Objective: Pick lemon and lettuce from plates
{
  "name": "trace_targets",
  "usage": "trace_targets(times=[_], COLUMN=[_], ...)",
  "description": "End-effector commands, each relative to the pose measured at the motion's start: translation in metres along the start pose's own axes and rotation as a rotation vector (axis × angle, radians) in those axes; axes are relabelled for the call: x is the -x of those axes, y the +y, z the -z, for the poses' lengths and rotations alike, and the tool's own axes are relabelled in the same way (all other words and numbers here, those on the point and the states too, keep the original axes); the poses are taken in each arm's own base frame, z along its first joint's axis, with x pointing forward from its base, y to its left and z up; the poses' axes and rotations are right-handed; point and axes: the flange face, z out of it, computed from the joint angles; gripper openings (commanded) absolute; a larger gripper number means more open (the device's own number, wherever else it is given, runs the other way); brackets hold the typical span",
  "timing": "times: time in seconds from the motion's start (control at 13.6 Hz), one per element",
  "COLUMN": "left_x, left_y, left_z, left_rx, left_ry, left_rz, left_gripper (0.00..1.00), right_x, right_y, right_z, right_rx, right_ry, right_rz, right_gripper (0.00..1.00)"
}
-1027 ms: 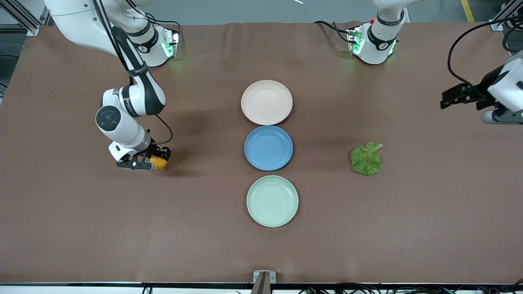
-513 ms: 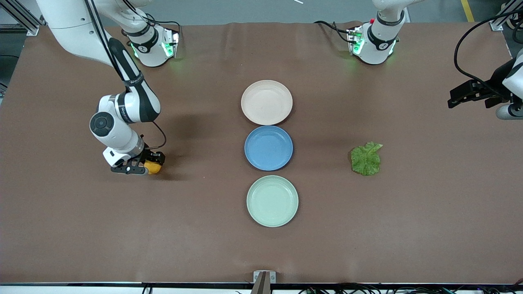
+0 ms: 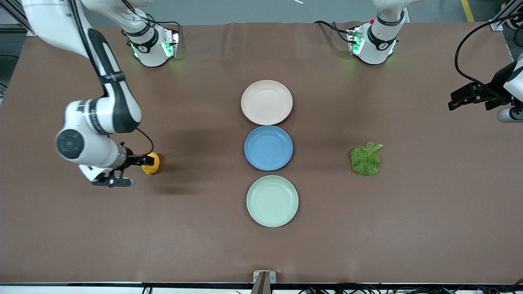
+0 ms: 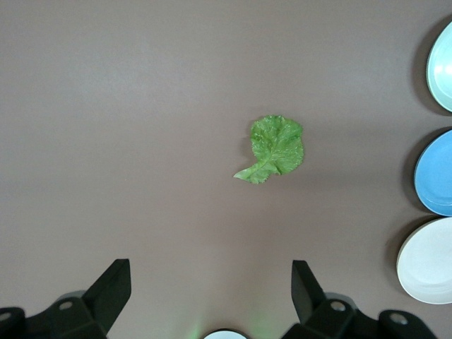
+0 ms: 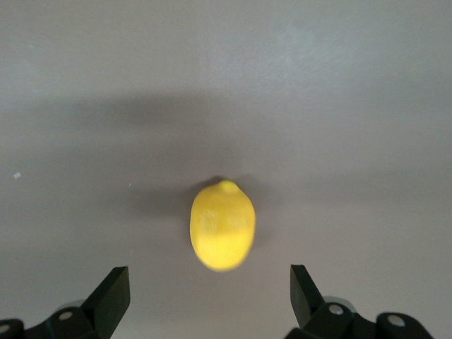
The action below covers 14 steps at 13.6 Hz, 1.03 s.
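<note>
The lemon [image 3: 151, 163] lies on the brown table toward the right arm's end, on no plate; it also shows in the right wrist view [image 5: 222, 224]. My right gripper [image 3: 137, 170] is open and empty just beside it, raised a little, with the lemon just ahead of its fingertips [image 5: 209, 282]. The lettuce [image 3: 366, 159] lies flat on the table toward the left arm's end and shows in the left wrist view [image 4: 275, 147]. My left gripper [image 3: 453, 100] hangs open and empty [image 4: 210, 272] at that table end. The beige-pink plate [image 3: 266, 102] and mint green plate [image 3: 272, 201] are empty.
A blue plate [image 3: 268, 147] sits empty between the two other plates in a row down the table's middle. The same three plates show at the edge of the left wrist view: mint [image 4: 441, 67], blue [image 4: 436, 173], beige-pink [image 4: 427, 261].
My right gripper opened, let go of the lemon on the table and drew back toward the right arm's end. The left gripper drifted slightly toward the table's edge.
</note>
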Motion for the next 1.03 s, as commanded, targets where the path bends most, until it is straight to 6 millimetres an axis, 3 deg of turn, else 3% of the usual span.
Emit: trace_targets(times=[0.0, 0.07, 0.22, 0.29, 0.44, 0.81, 0.88, 0.95], left_x=[-0.003, -0.003, -0.001, 0.000, 0.003, 0.006, 0.006, 0.007], left_y=[0.000, 0.001, 0.008, 0.008, 0.010, 0.017, 0.018, 0.014], left_z=[0.007, 0.007, 0.009, 0.011, 0.014, 0.019, 0.019, 0.020], left_rx=[0.011, 0.011, 0.006, 0.004, 0.003, -0.005, -0.006, -0.005], left_ry=[0.015, 0.015, 0.019, 0.024, 0.027, 0.037, 0.036, 0.037], left_rz=[-0.001, -0.007, -0.017, -0.013, -0.014, -0.025, -0.026, -0.020], left_gripper=[1.00, 1.00, 1.00, 1.00, 1.00, 1.00, 1.00, 1.00], right_x=[-0.001, 0.002, 0.008, 0.011, 0.014, 0.022, 0.032, 0.033], right_y=[0.023, 0.029, 0.040, 0.039, 0.039, 0.043, 0.059, 0.062], right_z=[0.084, 0.106, 0.131, 0.155, 0.178, 0.191, 0.208, 0.201], right_rx=[-0.005, 0.009, 0.002, 0.003, 0.010, 0.001, -0.021, -0.024], right_ry=[-0.045, -0.058, -0.092, -0.074, -0.042, -0.040, -0.006, -0.021], right_rz=[0.034, 0.029, 0.012, 0.006, 0.007, 0.007, -0.012, -0.014], right_gripper=[1.00, 1.00, 1.00, 1.00, 1.00, 1.00, 1.00, 1.00])
